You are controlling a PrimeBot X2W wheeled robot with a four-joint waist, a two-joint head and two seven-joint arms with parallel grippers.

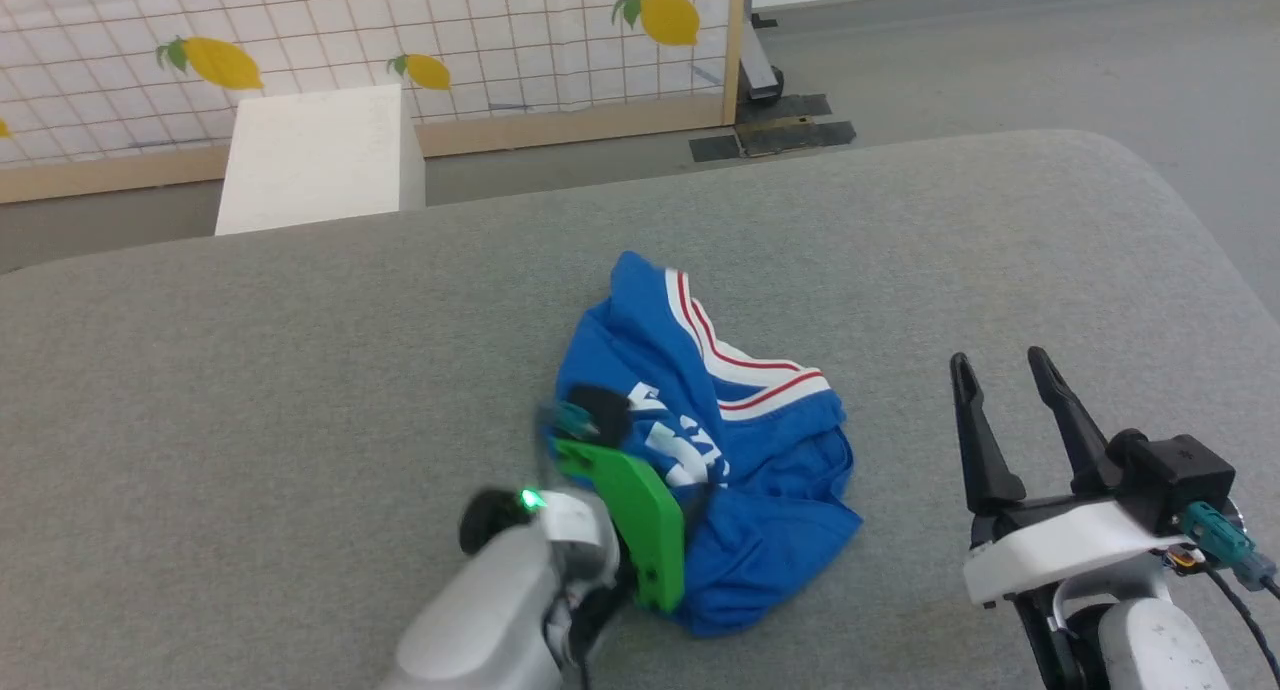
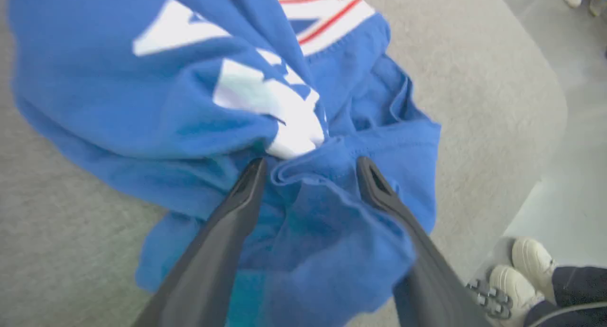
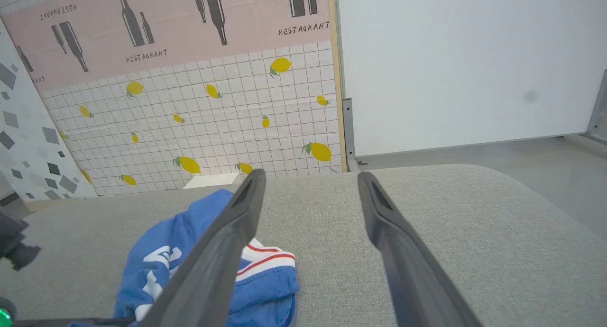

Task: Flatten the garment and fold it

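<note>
Between spread fingers of left gripper [image 2: 311,163]: crumpled garment [image 2: 118,95], unclamped. Well aside, right gripper [image 1: 1000,357] released too. Flattening step; next likely needs firm pinch, then spreading.

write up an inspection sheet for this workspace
surface: grey fabric-covered table, rounded corner
job's things: blue shirt crumpled in a heap, not yet flattened, lettering partly hidden in folds
clutter: nothing seen
grippers: left gripper open, fingers pushed into the shirt's folds; right gripper open, apart from the shirt, on its right
cables: teal plug with a dark lead at the right wrist, off the shirt
surroundings: lemon-print panel, white box, a person's shoes by the table edge
</note>
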